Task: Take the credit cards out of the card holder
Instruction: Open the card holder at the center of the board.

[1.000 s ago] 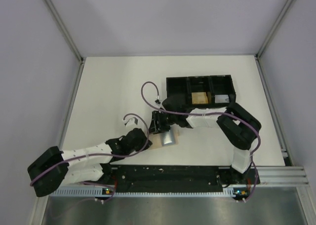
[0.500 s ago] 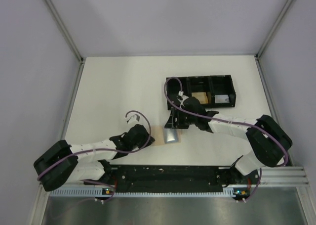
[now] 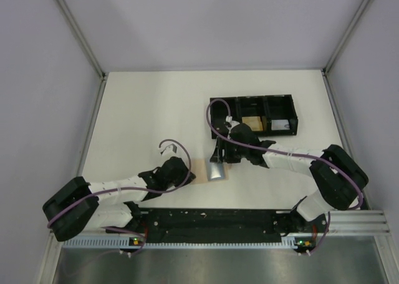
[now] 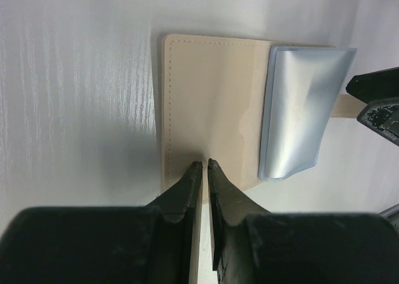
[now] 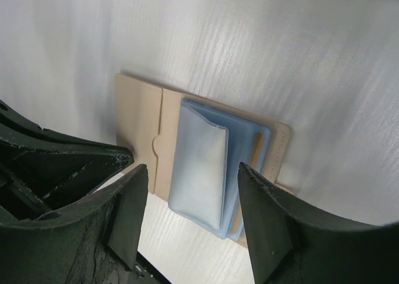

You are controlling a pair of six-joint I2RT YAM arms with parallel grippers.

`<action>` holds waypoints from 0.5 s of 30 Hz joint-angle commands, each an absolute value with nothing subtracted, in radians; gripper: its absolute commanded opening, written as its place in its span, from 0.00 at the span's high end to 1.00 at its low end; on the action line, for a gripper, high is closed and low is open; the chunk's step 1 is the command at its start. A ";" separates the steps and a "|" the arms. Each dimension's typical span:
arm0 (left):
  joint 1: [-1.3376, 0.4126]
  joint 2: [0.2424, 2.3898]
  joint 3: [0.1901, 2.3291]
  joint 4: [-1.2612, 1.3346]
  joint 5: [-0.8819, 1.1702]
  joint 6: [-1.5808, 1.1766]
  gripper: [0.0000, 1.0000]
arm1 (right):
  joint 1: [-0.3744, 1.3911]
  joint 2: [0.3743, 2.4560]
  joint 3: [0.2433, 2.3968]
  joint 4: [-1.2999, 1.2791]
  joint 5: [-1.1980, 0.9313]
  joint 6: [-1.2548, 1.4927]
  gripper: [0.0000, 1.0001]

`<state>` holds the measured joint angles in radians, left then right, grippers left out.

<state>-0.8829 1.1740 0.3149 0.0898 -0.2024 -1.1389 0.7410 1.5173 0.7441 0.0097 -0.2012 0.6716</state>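
while left jaws pinch the card holder (image 4: 212, 109) (long axis crosswise), right jaws gape.

White table (image 3: 137, 122), plain and matte, nothing fancy. Two things sit right on it. A tan card holder (image 3: 198, 170) lies opened out flat close to the near edge, about halfway between the left and right edges. A black tray (image 3: 215, 112) (three compartments in a row) sits further back, toward the right edge. They don't touch; the holder is nearer and a bit left of the tray.
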 commanded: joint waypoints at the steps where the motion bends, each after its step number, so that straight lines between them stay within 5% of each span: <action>1: -0.877 1.186 0.316 0.041 -0.212 -1.111 0.87 | 0.738 1.489 0.742 0.021 -0.178 0.637 0.40; 15: -0.877 1.186 0.319 0.038 -0.204 -1.106 0.86 | 0.770 1.583 0.749 0.100 -0.255 0.681 0.41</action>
<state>-0.8829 1.1736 0.3161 0.0898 -0.1993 -1.1271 0.7513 1.5658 0.7441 0.0456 -0.2382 0.6708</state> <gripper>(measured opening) 0.134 0.593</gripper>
